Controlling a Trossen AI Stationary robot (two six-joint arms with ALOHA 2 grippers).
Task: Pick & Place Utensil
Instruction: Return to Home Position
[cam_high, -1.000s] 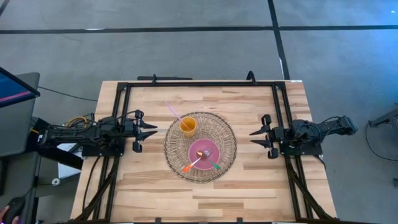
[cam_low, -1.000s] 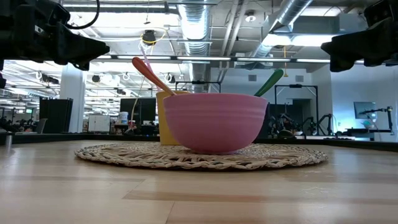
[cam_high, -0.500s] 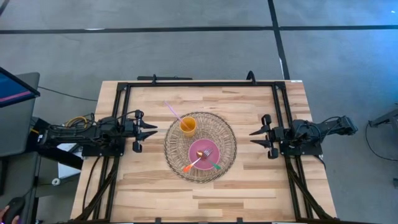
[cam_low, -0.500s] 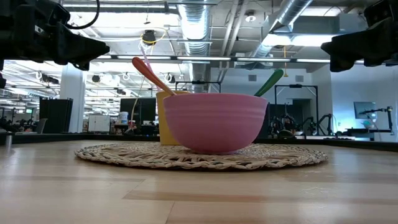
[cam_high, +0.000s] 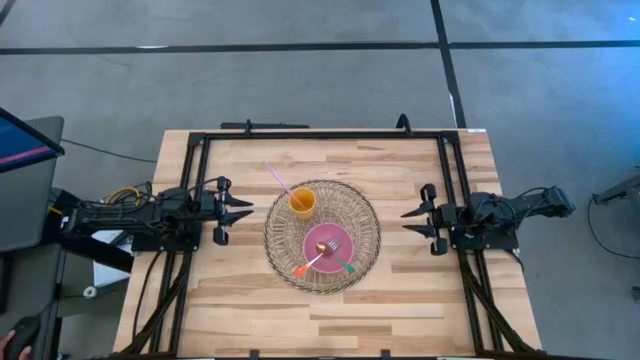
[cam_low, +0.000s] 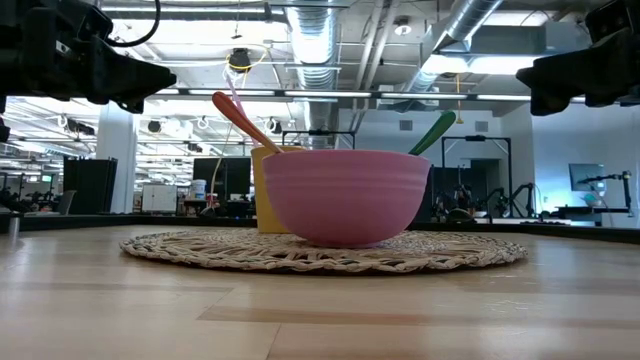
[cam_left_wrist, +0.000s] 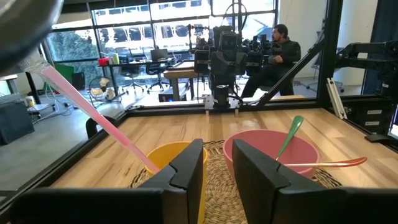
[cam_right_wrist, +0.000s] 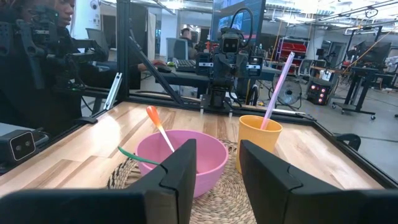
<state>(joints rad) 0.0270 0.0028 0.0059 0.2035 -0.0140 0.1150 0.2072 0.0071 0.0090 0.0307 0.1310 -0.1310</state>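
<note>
A pink bowl (cam_high: 327, 245) stands on a round woven mat (cam_high: 322, 236) at the table's middle. Two utensils lean on the bowl's rim, one with an orange handle (cam_high: 302, 268) and one with a green handle (cam_high: 347, 267). A yellow cup (cam_high: 302, 203) on the mat holds a pink utensil (cam_high: 277, 178) that leans on its rim. My left gripper (cam_high: 240, 208) hovers open, left of the mat. My right gripper (cam_high: 412, 219) hovers open, right of the mat. Neither touches anything.
A black frame (cam_high: 320, 133) runs along the table's far edge and both sides. Bare wood lies between each gripper and the mat, and along the near edge. People and other robot stations show in the room beyond the table.
</note>
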